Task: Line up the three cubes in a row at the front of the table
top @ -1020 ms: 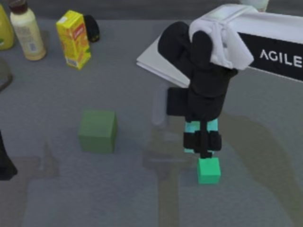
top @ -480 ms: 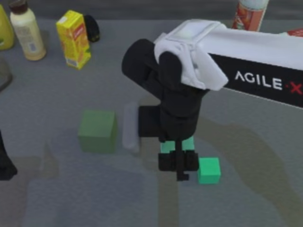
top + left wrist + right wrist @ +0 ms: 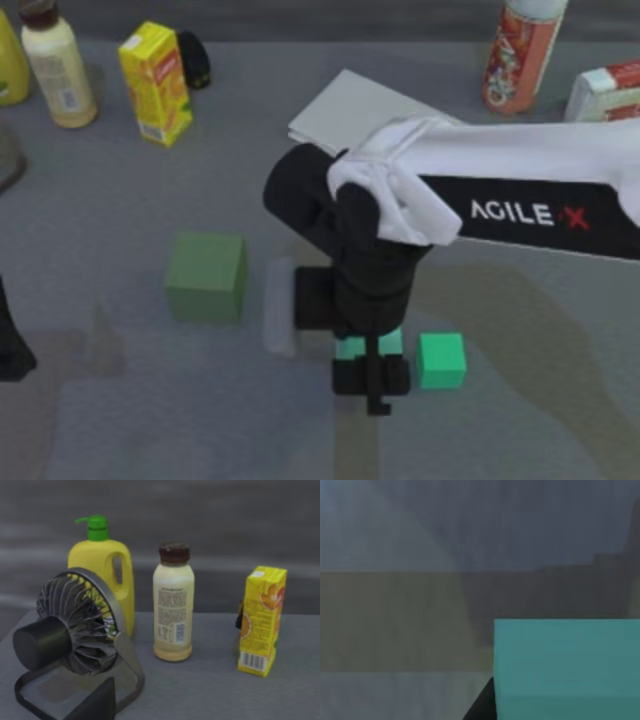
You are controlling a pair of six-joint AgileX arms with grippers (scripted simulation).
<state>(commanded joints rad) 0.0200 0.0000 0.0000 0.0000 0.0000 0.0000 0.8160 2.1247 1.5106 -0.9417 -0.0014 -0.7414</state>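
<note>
Top view: my right arm reaches in from the right across the dark grey matte table (image 3: 120,200), its black wrist hanging over the front middle.
Right gripper (image 3: 371,372): low over the front of the table, fingers closed onto the medium light cyan cube (image 3: 368,346), which shows only as a strip under the black wrist.
Right wrist view: the cyan cube (image 3: 565,667) fills the near corner, with grey table behind it.
Small bright green cube (image 3: 441,361): on the table just beside the held cyan cube, on its right; whether the two touch I cannot tell.
Large dull olive-green cube (image 3: 207,276): on the table well to the left of the gripper, roughly level with the other two but slightly farther back.
Left arm: parked at the left edge; only a dark part shows there, and I cannot tell how its fingers stand.
Left wrist view: a dark grey desk fan (image 3: 75,635), a yellow jug with green pump (image 3: 102,575), a cream bottle with brown cap (image 3: 173,610) and a yellow juice carton (image 3: 262,620), all upright.
Back of table: a pale grey flat book (image 3: 350,115) beside an orange-red bottle (image 3: 522,50).
</note>
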